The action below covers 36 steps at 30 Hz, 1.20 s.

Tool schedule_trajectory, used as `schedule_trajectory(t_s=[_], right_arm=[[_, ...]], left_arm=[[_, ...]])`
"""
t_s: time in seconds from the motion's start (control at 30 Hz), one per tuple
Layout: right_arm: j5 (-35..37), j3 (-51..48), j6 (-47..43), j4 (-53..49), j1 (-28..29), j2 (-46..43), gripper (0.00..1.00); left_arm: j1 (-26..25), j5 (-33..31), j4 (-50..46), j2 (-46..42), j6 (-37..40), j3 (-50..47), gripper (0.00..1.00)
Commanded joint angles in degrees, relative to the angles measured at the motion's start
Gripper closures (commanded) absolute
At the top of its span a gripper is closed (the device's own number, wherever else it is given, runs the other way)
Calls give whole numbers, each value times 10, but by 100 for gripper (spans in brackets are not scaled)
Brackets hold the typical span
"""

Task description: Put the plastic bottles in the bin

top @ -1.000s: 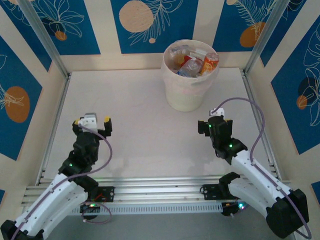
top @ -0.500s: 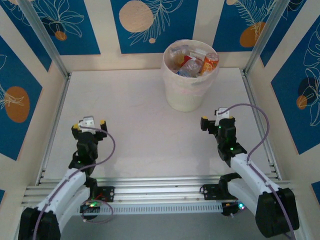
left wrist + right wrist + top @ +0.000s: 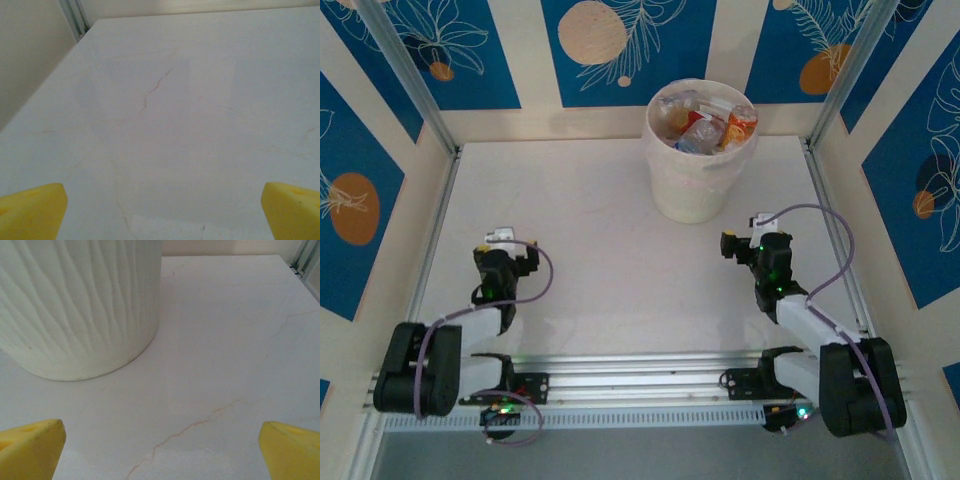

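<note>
The plastic bottles (image 3: 705, 125) lie heaped inside the bin (image 3: 692, 195), which stands at the far side of the counter (image 3: 600, 230), a little right of centre. The heap reaches about to the rim. They are small and clear. One at the right of the heap carries an orange label, red shows near the middle, and a crumpled clear one lies in front. From above the caps are too small to tell apart with any confidence.

Such bottles should be very light, with thin walls that dent and spring back, and a slick skin that can squirt out of a hard pinch. The crushed ones will be flatter and less predictable. The best hold is probably across the middle of the body, or at the stiffer neck under the cap.

The bin's wall is white and ribbed in wavy lines.

The left end effector (image 3: 162, 212) hangs low over bare counter at near left, its yellow pads (image 3: 30, 210) spread wide and holding nothing. The right end effector (image 3: 160, 450) is just as wide and empty, near the bin's foot
</note>
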Motion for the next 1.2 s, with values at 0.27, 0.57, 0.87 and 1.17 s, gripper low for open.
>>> schedule_trajectory(t_s=[0.27, 0.57, 0.87, 1.17], right_arm=[[-35, 25, -7, 74, -13, 64, 1], [-62, 18, -12, 126, -19, 109, 1], [-151, 25, -18, 193, -43, 166, 1], [-209, 41, -1, 235, -73, 245, 1]], left_arm=[[13, 95, 114, 167, 9, 75, 0], [13, 175, 39, 169, 41, 114, 0], [12, 175, 41, 169, 41, 113, 0], [12, 174, 41, 169, 41, 113, 1]])
